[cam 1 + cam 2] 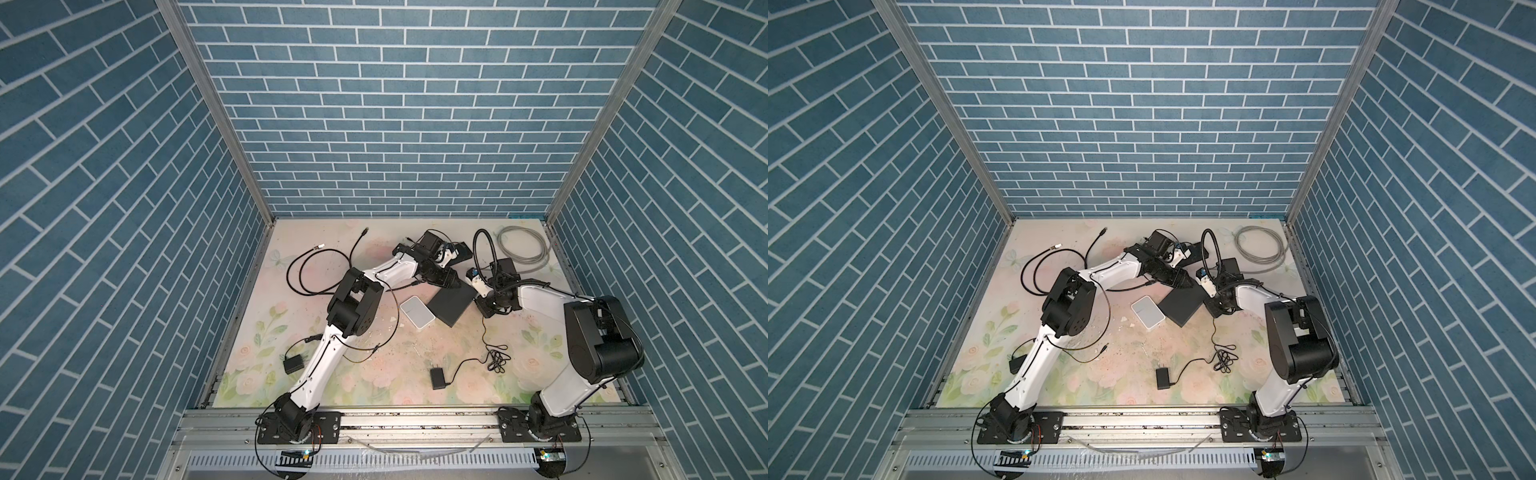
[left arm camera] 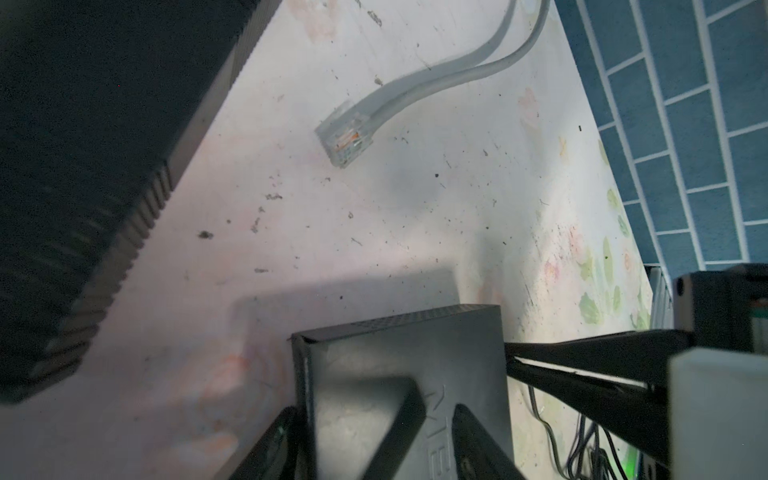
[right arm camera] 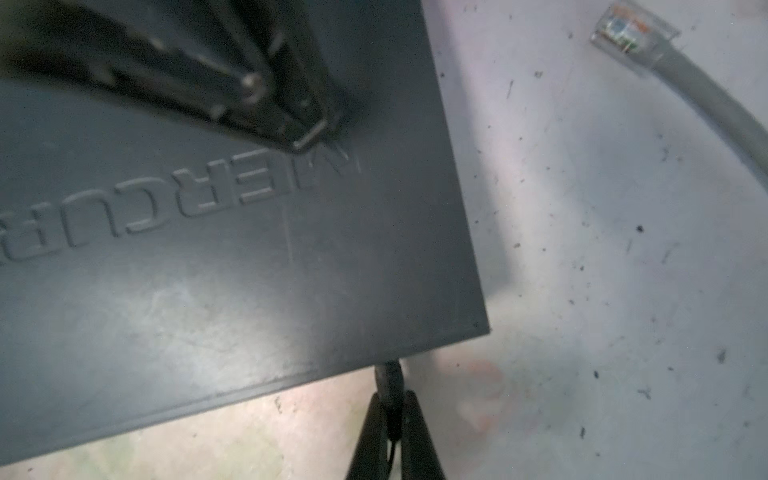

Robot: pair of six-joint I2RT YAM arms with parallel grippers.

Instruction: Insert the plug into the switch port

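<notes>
The switch (image 3: 232, 266) is a flat black box with raised letters on its top; it also shows in both top views (image 1: 453, 305) (image 1: 1183, 305). My left gripper (image 2: 374, 411) straddles one corner of it, with one finger (image 2: 270, 444) beside its edge and the other finger (image 2: 478, 444) on its top face. My right gripper (image 3: 392, 399) is shut on a small black plug (image 3: 388, 376). The plug's tip meets the switch's side edge. The port itself is hidden under that edge.
A grey cable (image 1: 523, 247) with a clear plug end (image 2: 345, 137) lies behind the switch. A second dark vented box (image 2: 83, 166) sits close by. A white device (image 1: 417, 311), two black adapters (image 1: 437, 378) (image 1: 293, 363) and loose black cables (image 1: 316, 270) lie on the floral table.
</notes>
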